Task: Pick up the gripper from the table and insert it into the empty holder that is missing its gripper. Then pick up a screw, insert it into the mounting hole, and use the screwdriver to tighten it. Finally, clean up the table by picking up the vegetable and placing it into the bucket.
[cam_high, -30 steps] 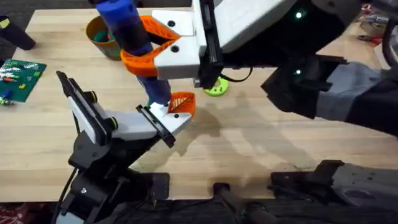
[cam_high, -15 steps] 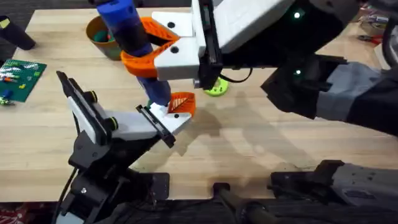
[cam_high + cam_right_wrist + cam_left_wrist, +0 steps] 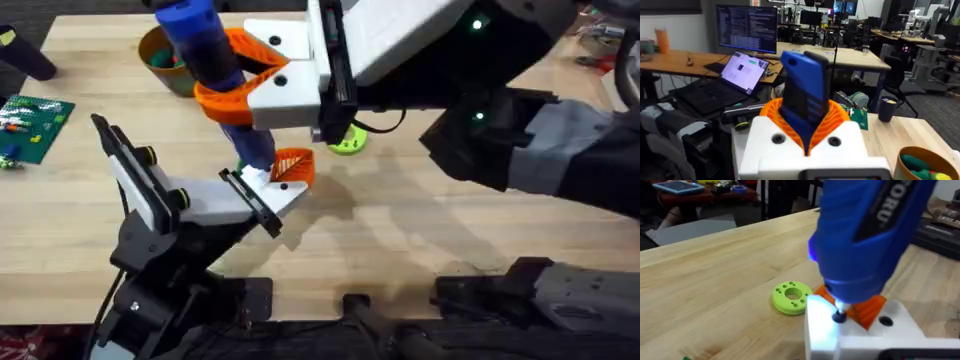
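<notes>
Overhead, the right gripper (image 3: 240, 85) has its curved orange fingers (image 3: 215, 98) closed around the screwdriver (image 3: 205, 45), a thick bright-blue cylinder that darkens to navy where it narrows toward the tip. It stands nearly upright, tip down, over the holder (image 3: 262, 196), a white angular block edged by a thin black plate on the end of the left arm, low over the table (image 3: 420, 220). The gripper (image 3: 292, 166), a small orange wedge with a slatted, ribbed face, sits seated in that holder just beside the screwdriver's tip.

From the left wrist view, the screwdriver (image 3: 865, 235) carries pale lettering on its body and its dark bit meets a screw (image 3: 839, 316) in the white holder (image 3: 860, 330), the orange gripper (image 3: 867, 311) right behind it. A green ring-shaped disc (image 3: 790, 297) lies on the wood nearby. The left gripper's own fingers I cannot tell.

The ochre bucket (image 3: 160, 62) stands at the table's far left, with green and red bits inside.
</notes>
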